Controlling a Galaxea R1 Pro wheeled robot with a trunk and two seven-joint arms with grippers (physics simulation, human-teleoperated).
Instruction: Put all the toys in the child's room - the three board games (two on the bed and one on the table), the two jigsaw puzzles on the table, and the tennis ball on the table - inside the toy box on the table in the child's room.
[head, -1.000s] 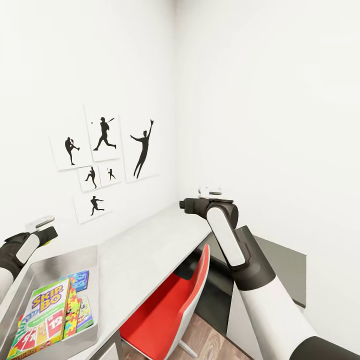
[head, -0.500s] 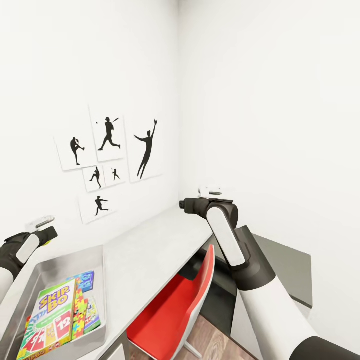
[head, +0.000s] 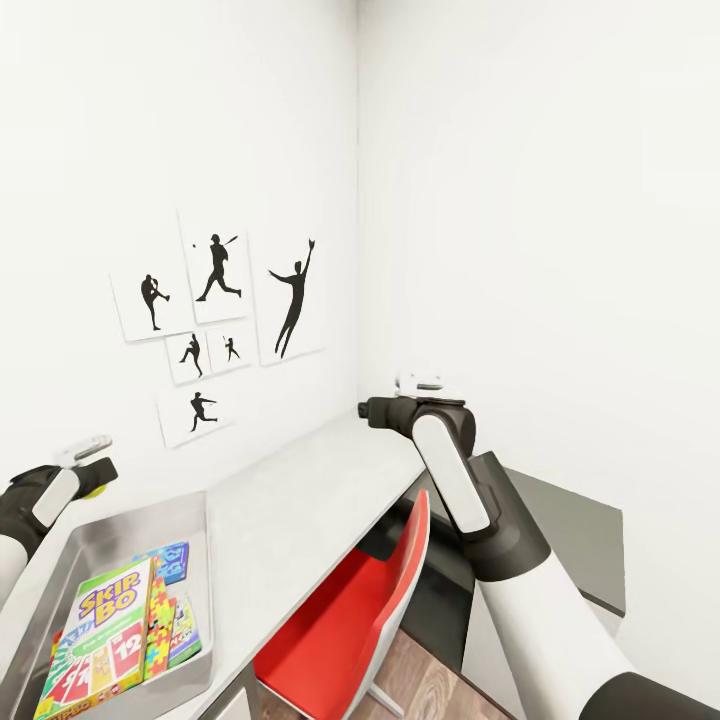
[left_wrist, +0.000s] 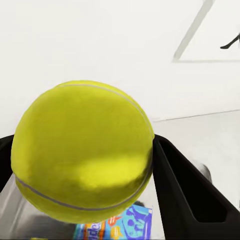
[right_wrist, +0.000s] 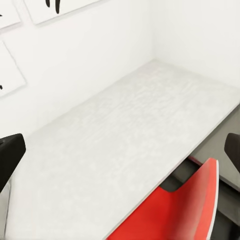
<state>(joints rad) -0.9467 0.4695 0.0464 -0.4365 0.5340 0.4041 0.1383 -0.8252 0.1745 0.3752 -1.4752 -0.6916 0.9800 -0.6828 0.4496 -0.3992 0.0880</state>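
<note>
My left gripper (head: 95, 478) is shut on the yellow-green tennis ball (left_wrist: 82, 150), holding it above the far end of the grey toy box (head: 130, 520). Two black fingers press its sides. In the box lie the Skip-Bo board game (head: 100, 630), a blue board game (head: 170, 560), a white-green one (head: 185, 632) and a colourful jigsaw puzzle (head: 157, 625) between them. The blue game (left_wrist: 120, 225) shows under the ball. My right gripper (head: 365, 410) hangs open over the white table (head: 290, 520), nothing between its fingers.
A red chair (head: 340, 630) is tucked under the table's edge below my right arm. Baseball-player posters (head: 215, 320) hang on the wall behind the table. A dark grey lower surface (head: 570, 530) lies at the right near the corner walls.
The head camera shifted slightly a second ago, moving the whole picture right and down. Both arms have stayed almost still, the ball still held.
</note>
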